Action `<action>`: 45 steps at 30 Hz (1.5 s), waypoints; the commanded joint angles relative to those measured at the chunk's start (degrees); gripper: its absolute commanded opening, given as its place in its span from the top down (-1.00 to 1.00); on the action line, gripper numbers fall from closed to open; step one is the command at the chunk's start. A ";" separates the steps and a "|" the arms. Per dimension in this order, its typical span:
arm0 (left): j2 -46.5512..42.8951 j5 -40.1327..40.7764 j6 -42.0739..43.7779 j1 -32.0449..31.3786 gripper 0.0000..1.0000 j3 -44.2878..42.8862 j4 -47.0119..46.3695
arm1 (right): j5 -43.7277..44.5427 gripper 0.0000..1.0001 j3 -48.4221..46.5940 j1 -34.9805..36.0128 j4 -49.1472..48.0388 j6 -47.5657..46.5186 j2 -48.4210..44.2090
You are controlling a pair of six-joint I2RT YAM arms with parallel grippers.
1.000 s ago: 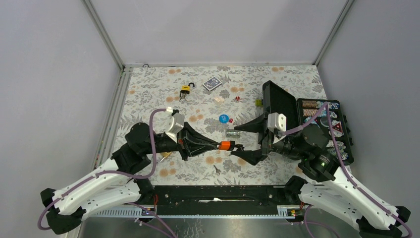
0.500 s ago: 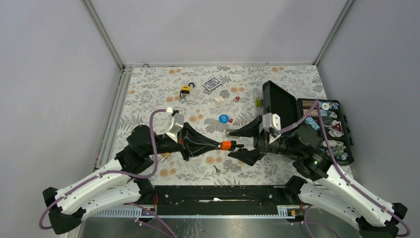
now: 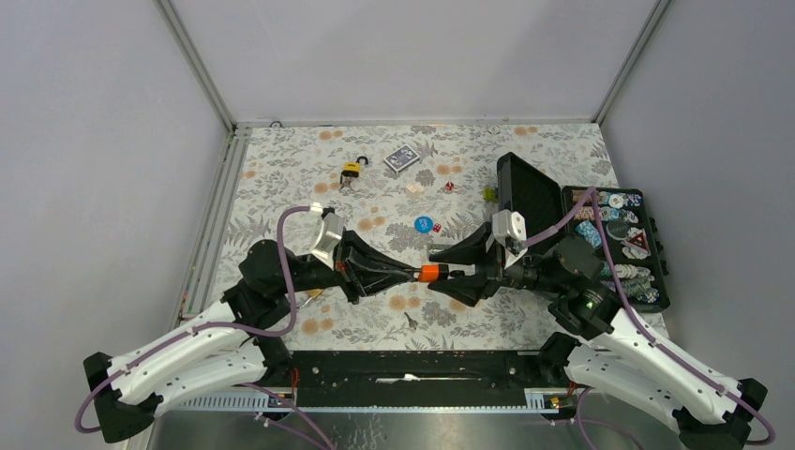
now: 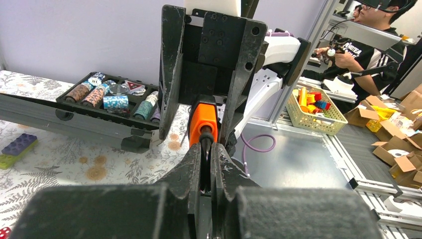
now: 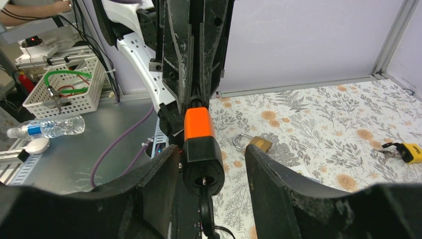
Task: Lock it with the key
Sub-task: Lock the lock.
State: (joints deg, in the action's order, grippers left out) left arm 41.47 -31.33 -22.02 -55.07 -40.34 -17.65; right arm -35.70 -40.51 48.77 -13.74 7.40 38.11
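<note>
The left gripper is closed tight on one end of the orange padlock, holding it above the table at the centre of the top view. The right gripper is about half open, with a finger on either side of the padlock and gaps showing. A key sits in the keyhole.
</note>
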 commanded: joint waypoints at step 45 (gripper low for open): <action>0.49 1.58 -3.32 -0.19 -0.06 -0.97 -4.31 | -1.49 1.00 -0.58 0.18 -7.12 6.73 -5.06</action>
State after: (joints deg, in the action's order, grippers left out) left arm 42.09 -30.79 -25.52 -55.13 -38.85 -20.40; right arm -38.44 -38.70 48.75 -16.16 13.23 34.04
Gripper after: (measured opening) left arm 0.545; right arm 0.359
